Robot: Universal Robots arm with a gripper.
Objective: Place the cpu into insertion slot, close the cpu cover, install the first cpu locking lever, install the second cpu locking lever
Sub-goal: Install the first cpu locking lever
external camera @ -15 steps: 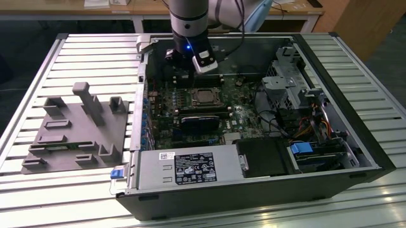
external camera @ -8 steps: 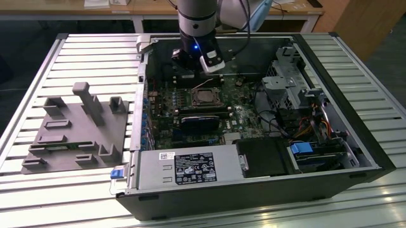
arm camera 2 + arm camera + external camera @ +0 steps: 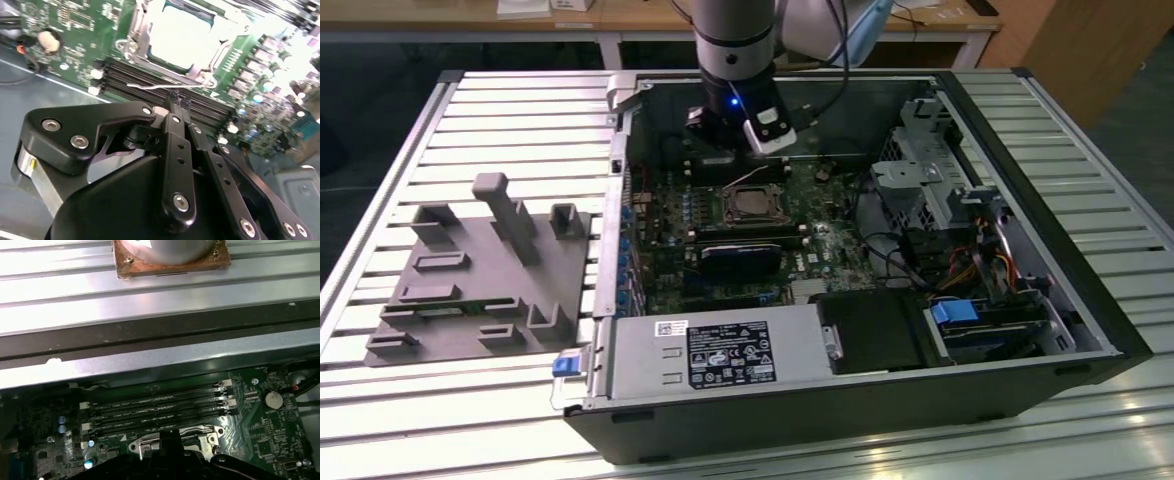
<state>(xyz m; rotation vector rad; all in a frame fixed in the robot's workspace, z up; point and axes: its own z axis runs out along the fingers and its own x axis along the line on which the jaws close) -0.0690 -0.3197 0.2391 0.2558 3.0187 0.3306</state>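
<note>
A slatted metal table [image 3: 400,420] is carrying an open computer case [image 3: 854,420], with a grey holder block [image 3: 480,270] lying beside it on the exterior view's left. The arm [image 3: 734,40] is reaching down into the case from above, over the far part of the green motherboard [image 3: 834,250]. Near the front wall, a boxy power supply [image 3: 707,355] is sitting apart from the work.

On the board, the long black memory slots [image 3: 155,410] are running just beside the insertion slot [image 3: 754,205]. In the second wrist view the cpu cover [image 3: 136,42] appears to be lying down flat around the cpu [image 3: 182,35], whose bright metal top is showing through the cover's window. So the chip is looking seated and the cover closed.

The gripper [image 3: 175,105] is hanging low over the memory slots with its fingers pinched together and nothing visible between them. Its tips are sitting just beside a thin wire locking lever [image 3: 150,86], which is lying loose along the socket's edge, seemingly not tucked under its catch. A second wire lever [image 3: 221,50] is running along the neighbouring side; whether it is hooked, I cannot tell.

By my judgement the work is standing about midway, with the levers being what is left.
</note>
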